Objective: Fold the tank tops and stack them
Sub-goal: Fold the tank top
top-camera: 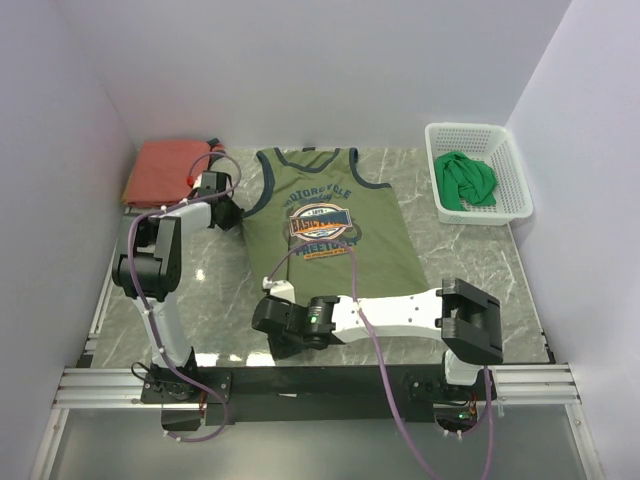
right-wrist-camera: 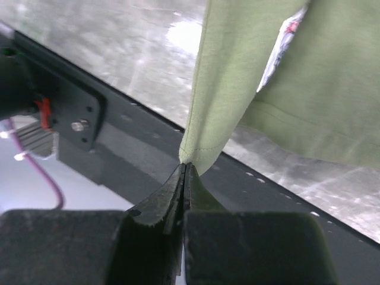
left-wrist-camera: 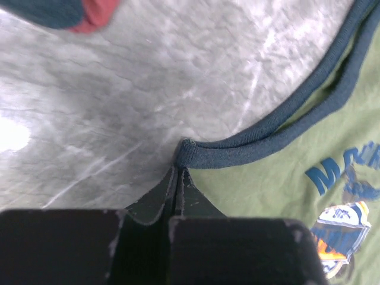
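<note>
Olive green cloth is what both of your pincers have hold of. Your left pincer (left-wrist-camera: 178,173) is closed tight on the navy trim (left-wrist-camera: 249,148) at the armhole edge of the olive green tank top (top-camera: 330,225). The bare marble table (left-wrist-camera: 119,107) spreads ahead of it and to its left, and the chest graphic (left-wrist-camera: 338,228) lies off to its right. Your right pincer (right-wrist-camera: 184,168) is pinched shut on a hem corner of the same top. The cloth rises away from its tips in a taut fold, so that corner looks lifted off the table. Holding one upper and one lower point along the same side edge suits, I judge, carrying that edge across the shirt for a lengthwise fold. The rust-red tank top (top-camera: 165,172) lies folded just beyond your left pincer, probably as the base of the stack. The bright green tank top (top-camera: 467,180) sits bunched in the white mesh basket (top-camera: 512,160), well away from both pincers on the far right, not yet folded.
</note>
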Controlling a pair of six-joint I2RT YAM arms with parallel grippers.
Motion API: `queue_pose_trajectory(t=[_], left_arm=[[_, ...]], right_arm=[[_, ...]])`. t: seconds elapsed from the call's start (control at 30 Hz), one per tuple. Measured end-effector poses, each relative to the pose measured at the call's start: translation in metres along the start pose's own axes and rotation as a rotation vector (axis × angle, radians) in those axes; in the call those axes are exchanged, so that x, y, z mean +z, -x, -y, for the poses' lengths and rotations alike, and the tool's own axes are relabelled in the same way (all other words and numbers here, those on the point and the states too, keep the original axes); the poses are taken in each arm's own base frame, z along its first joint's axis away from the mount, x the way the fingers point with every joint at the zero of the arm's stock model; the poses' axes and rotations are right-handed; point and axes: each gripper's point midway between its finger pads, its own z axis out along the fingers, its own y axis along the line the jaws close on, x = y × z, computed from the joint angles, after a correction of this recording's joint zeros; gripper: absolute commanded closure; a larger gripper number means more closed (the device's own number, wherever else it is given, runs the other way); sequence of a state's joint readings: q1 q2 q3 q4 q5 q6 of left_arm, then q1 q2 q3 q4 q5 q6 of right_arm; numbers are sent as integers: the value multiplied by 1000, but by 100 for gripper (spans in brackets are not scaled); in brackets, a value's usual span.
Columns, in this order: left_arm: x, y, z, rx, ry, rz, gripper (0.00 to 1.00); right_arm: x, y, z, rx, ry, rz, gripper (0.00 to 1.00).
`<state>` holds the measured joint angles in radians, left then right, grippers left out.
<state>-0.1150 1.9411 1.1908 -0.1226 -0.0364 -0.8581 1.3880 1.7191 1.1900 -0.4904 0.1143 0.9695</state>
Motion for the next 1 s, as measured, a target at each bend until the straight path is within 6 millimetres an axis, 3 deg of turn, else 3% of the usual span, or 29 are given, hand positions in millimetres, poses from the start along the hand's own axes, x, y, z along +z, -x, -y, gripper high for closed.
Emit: queue_pose_trajectory(t=[0.17, 0.4, 0.47, 0.63, 0.73, 0.87, 1.0], left_arm=[[-3, 12, -11, 9, 93, 47, 99], [-25, 33, -30, 2, 198, 123, 99], [-30, 40, -35, -9, 212, 133, 99], [-32, 46, -44, -27, 232, 130, 99], [-35, 47, -36, -23, 216, 122, 99], [-42, 50, -6, -4, 161, 122, 99], [-53, 53, 39, 27, 75, 137, 100]], right_arm=[[4, 7, -36, -14, 76, -20, 100], [23, -7, -101, -87, 189, -97, 100], [25, -9, -108, -98, 206, -107, 100], [24, -7, -109, -102, 223, -120, 100], [22, -5, -96, -88, 228, -117, 100], [6, -3, -66, -61, 212, -104, 100], [-14, 8, -42, -16, 221, -51, 100]])
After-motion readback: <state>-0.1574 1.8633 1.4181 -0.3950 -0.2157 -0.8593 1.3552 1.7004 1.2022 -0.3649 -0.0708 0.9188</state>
